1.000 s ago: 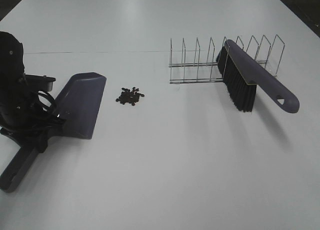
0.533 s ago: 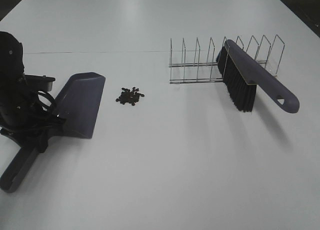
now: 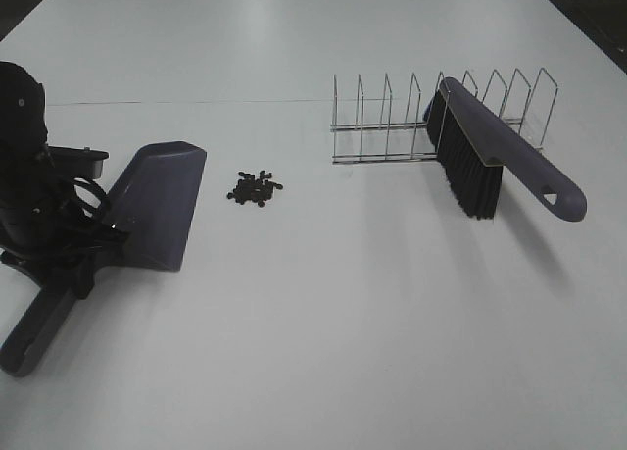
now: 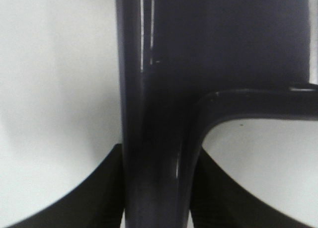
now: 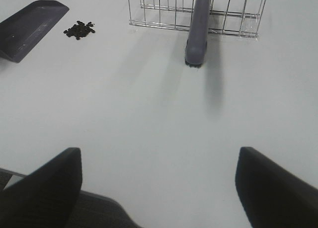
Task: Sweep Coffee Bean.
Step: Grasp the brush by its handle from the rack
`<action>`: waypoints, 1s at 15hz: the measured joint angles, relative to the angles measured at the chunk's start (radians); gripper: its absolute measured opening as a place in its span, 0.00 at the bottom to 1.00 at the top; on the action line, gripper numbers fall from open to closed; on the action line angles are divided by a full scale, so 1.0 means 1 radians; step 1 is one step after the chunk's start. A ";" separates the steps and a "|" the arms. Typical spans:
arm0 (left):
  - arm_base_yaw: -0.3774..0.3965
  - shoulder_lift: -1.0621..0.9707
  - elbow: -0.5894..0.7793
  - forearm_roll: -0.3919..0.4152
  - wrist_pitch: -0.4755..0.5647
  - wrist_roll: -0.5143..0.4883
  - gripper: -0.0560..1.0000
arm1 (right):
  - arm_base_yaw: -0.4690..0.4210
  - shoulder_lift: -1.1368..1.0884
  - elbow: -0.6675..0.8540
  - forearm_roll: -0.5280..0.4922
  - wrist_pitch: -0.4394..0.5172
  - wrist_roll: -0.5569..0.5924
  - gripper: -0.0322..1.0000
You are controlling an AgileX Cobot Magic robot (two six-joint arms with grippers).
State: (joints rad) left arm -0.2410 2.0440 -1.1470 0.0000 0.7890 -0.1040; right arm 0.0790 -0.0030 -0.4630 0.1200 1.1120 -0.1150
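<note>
The coffee beans [image 3: 255,187] are lying in one small tight heap on the white table [image 3: 333,332], just beside the open lip of the purple-grey dustpan [image 3: 157,203] but not touching it, a strip of bare table showing between them. The dustpan is sitting to the left of the heap. The left gripper [image 3: 80,256] is clamping its handle, jaws closed hard against both sides of the shaft. Well apart on the other side of the beans, a wire rack [image 3: 387,126] is standing. The brush [image 3: 490,161] is leaning in it, bristles down, with rack wires rising on either side of its head and its handle jutting out toward the near right. The right gripper [image 5: 159,188] is hovering over bare table, fingers spread wide and gripping nothing; only their two dark tips are showing. The left arm [image 3: 24,175] is covering the place where handle meets pan. The left wrist view is sitting so close that it is giving little but dark, blurred plastic. The beans are too small to count.
</note>
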 joint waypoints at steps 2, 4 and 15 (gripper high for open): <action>0.000 0.000 0.000 0.000 -0.002 0.000 0.35 | 0.000 0.000 0.000 0.000 0.000 -0.001 0.82; 0.000 0.000 0.000 0.000 -0.002 0.000 0.35 | 0.000 -0.001 -0.016 0.000 0.004 -0.002 0.94; 0.000 0.000 0.000 -0.014 -0.002 0.000 0.35 | 0.000 0.843 -0.423 0.008 0.087 0.054 0.99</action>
State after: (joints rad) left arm -0.2410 2.0440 -1.1470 -0.0140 0.7870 -0.1040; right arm 0.0790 0.8400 -0.8860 0.1280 1.1990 -0.0610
